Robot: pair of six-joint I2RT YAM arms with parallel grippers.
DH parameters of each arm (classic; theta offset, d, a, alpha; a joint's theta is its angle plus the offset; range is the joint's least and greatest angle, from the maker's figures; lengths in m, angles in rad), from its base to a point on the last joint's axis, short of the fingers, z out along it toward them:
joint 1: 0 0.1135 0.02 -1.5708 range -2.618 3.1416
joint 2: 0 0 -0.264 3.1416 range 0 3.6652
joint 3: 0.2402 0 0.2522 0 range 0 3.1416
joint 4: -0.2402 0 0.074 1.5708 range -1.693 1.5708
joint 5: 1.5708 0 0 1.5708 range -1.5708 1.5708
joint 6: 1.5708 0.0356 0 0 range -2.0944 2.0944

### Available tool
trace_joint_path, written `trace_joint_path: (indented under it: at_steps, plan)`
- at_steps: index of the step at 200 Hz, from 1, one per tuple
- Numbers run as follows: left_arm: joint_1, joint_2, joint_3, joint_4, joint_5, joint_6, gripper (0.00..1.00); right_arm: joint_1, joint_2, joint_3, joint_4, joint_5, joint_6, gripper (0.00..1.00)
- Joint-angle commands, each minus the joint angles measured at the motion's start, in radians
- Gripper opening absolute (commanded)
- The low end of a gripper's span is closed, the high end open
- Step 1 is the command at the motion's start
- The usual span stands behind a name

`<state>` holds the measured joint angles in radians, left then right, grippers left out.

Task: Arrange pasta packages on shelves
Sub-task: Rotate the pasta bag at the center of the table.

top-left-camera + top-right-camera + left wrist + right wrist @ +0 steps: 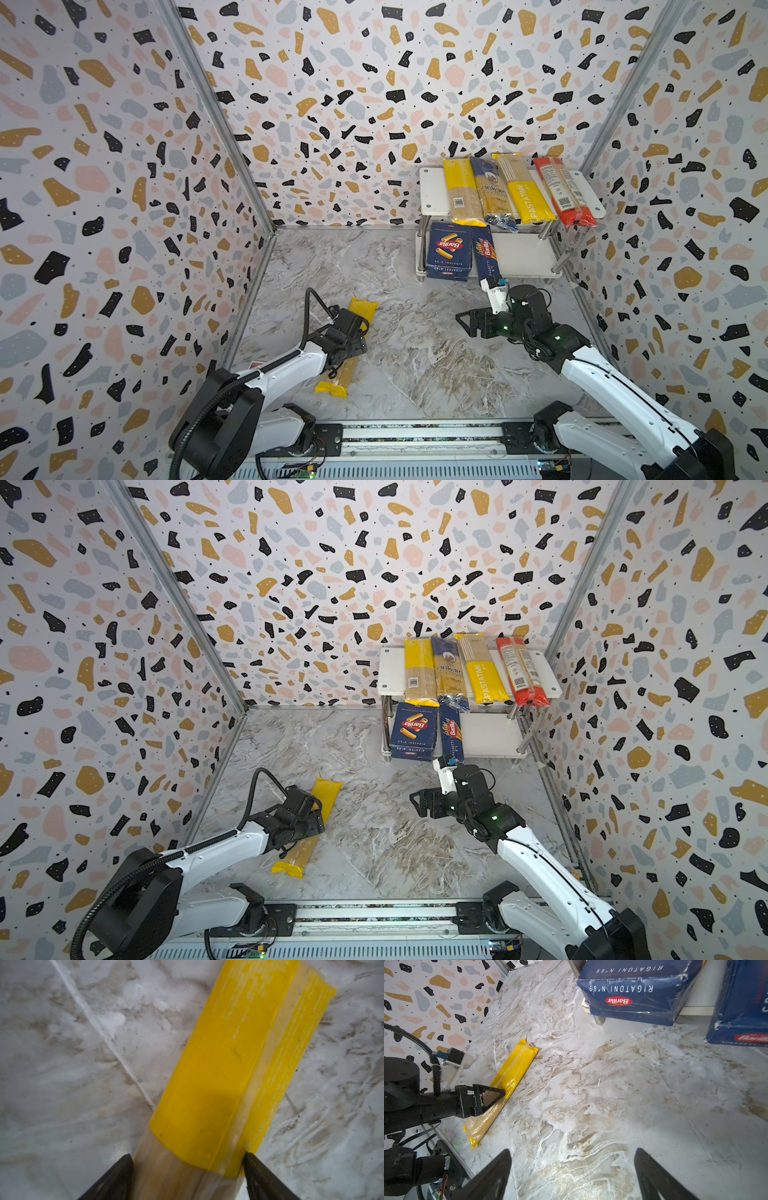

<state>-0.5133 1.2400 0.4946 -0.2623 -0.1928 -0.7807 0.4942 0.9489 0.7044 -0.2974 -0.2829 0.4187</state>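
A long yellow spaghetti bag [362, 308] [327, 792] [218, 1064] [515, 1070] lies flat on the marble table at the front left. My left gripper [188, 1159] straddles its middle, both fingertips closing in on the bag's sides. My right gripper [466, 322] [573, 1153] stands open over bare table, just in front of the shelves [432, 191]. The top board carries a yellow bag [459, 191], a dark blue bag [490, 195], a second yellow bag [523, 191] and a red bag [563, 191]. The lower board [523, 257] holds the rigatoni box [449, 253] [633, 995] and the slim Barilla box [486, 257] [741, 1012].
Patterned walls close in the table on three sides. A metal rail [415, 436] with both arm bases runs along the front edge. A small red and white card [255, 365] lies by the left wall behind the left arm.
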Motion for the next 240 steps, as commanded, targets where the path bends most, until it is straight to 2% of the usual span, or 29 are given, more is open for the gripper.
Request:
trace_joint_path:
  at_steps: [1, 57, 98, 124, 157, 185, 200, 210, 240]
  plan:
    - [-0.06, 0.011, -0.009, 0.092, 0.099, -0.067, 0.77, 0.004, -0.02, -0.012, 0.016, -0.032, 0.003, 0.93]
    - [-0.279, 0.151, 0.139, 0.145, 0.109, -0.168, 0.74, 0.004, -0.068, -0.048, -0.01, -0.014, 0.019, 0.92]
    - [-0.366, 0.261, 0.234, 0.188, 0.127, -0.189, 0.74, 0.004, -0.082, -0.058, -0.058, 0.0, 0.013, 0.93]
    - [-0.378, 0.258, 0.248, 0.18, 0.125, -0.184, 0.75, 0.004, -0.074, -0.071, -0.074, 0.002, 0.008, 0.92]
    - [-0.378, 0.122, 0.202, 0.082, 0.046, -0.177, 0.79, 0.034, 0.001, -0.063, -0.079, -0.009, -0.004, 0.92]
    - [-0.376, -0.086, 0.125, -0.031, -0.055, -0.208, 0.84, 0.148, 0.113, -0.016, -0.066, 0.06, 0.0, 0.92]
    - [-0.368, -0.191, 0.101, -0.102, -0.105, -0.224, 0.91, 0.208, 0.188, 0.012, -0.044, 0.084, 0.007, 0.93]
    - [-0.359, -0.275, 0.092, -0.15, -0.134, -0.226, 1.0, 0.249, 0.243, 0.03, -0.025, 0.091, 0.01, 0.93]
    - [-0.305, -0.484, 0.114, -0.304, -0.2, -0.216, 0.99, 0.367, 0.422, 0.125, -0.005, 0.14, 0.004, 0.94]
